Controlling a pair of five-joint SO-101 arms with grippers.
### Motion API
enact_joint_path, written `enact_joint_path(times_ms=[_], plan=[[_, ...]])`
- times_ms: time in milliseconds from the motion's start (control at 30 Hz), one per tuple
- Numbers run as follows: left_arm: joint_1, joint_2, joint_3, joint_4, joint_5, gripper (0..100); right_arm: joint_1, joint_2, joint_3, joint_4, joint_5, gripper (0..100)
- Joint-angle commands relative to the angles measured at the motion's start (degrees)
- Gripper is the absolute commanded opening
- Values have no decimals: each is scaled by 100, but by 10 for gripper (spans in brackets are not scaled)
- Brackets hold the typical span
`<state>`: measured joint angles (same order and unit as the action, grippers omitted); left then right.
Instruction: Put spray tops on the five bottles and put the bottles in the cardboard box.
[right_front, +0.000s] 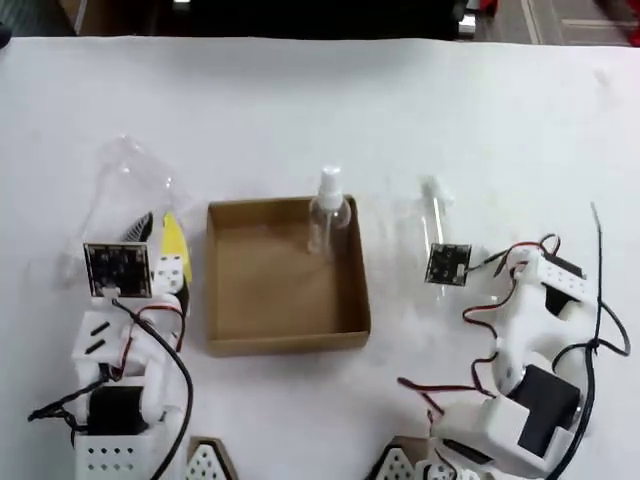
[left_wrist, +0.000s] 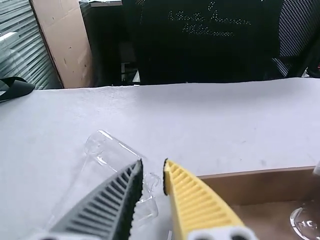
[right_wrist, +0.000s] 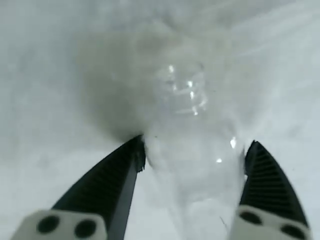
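One capped bottle (right_front: 328, 215) stands in the upper right corner of the cardboard box (right_front: 285, 342); the rest of the task is not yet done. An uncapped bottle (right_wrist: 192, 135) lies on the surface (right_front: 500, 120) between the wide-apart fingers of the right hand (right_wrist: 194, 155). The left hand (left_wrist: 153, 172), fingers narrowly apart and holding nothing, hovers over clear bottles (left_wrist: 107, 150) left of the box, perhaps several.

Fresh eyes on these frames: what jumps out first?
A box sits mid-table with one spray-topped bottle upright in its far right corner. Right of the box, the right gripper is open around a bare bottle lying on the table, its threaded neck uncapped. Left of the box, the left gripper is over clear plastic.
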<state>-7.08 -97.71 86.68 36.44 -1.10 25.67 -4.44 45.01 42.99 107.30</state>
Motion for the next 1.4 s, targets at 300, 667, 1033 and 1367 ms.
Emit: enact_joint_path(times_ms=[300,667,1033,1367], plan=[[40,-57,-26,-149,-44,72,66,13,-193,4,-659,244],[40,-57,-26,-149,-44,72,-4,-233,-193,13,-738,14],[31,-57,-35,-158,-35,72,-207,-3741,-141,945,-1873,15],[22,-57,-35,-141,-35,72,-875,-4769,114,523,-5890,15]])
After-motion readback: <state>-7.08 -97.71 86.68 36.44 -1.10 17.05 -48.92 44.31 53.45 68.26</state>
